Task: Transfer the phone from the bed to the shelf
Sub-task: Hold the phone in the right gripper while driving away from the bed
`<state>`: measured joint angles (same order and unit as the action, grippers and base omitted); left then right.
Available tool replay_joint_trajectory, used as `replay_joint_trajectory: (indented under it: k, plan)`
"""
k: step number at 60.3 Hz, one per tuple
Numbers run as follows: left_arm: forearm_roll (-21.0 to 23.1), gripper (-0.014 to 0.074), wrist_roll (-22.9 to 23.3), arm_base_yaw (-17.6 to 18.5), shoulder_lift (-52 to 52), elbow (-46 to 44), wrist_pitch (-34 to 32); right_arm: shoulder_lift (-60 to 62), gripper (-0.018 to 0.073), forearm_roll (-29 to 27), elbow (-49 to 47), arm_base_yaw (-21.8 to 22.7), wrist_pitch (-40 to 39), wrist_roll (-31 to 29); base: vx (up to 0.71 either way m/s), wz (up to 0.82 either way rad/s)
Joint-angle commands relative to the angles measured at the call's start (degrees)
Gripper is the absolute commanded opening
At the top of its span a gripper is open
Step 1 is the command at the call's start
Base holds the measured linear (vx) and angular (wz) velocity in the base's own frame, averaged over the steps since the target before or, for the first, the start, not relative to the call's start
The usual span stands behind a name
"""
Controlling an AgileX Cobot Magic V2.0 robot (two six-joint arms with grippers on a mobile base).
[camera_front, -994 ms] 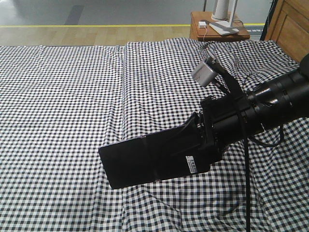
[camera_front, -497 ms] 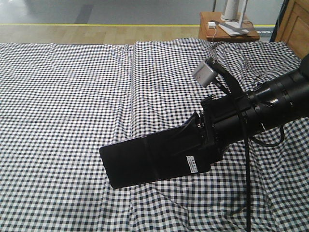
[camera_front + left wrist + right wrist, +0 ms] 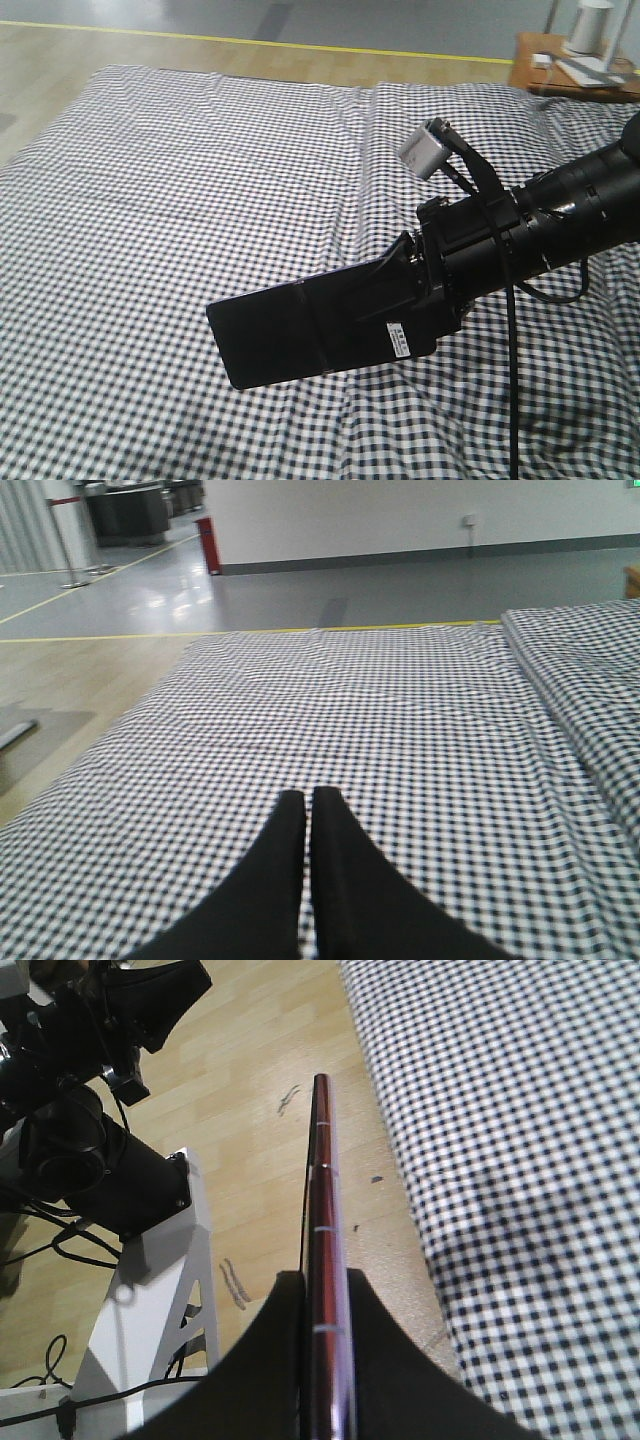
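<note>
Pinching the phone (image 3: pixel 285 335) firmly between the right jaws, with most of it jutting out past their tips, in the air and not resting on the bed (image 3: pixel 150 200). Looks thin, glossy black, rectangular, with a small white barcode sticker (image 3: pixel 398 340) at the end nearest the jaws. Shows a pinkish edge (image 3: pixel 322 1210) running straight out from between them. On the left, pressed together on nothing, with checked sheet ahead.

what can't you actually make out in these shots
- No view shows the shelf.
- Front view: the sticker on the phone has print too small to read.
- Right wrist view: the phone is seen edge-on, so its screen is hidden.
- Front view: the bedside table is cut off by the top right corner.
</note>
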<state>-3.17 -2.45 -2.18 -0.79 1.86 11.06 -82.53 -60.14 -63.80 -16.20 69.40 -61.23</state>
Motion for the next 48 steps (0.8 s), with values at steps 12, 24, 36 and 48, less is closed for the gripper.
replay_joint_trajectory:
  k: [12,24,36,48]
  plan:
    - [0.26,0.0001,0.22,0.02,-0.65,-1.46,-4.07,2.08,-0.0001,-4.62,-1.4,0.17,4.53,-0.63,-0.12,0.46]
    - [0.26,0.0001,0.22,0.02,-0.65,-1.46,-4.07,2.08,-0.0001,-4.62,-1.4,0.17,4.53,-0.63,-0.13,0.5]
    - [0.26,0.0001,0.22,0.02,-0.65,-1.46,-4.07,2.08,-0.0001,-4.62,-1.4,0.17,4.53,-0.63,-0.15,0.57]
    - [0.26,0.0001,0.22,0.02,-0.65,-1.46,-4.07,2.08,-0.0001,-4.62,-1.4,0.17,4.53,-0.63,-0.17,0.64]
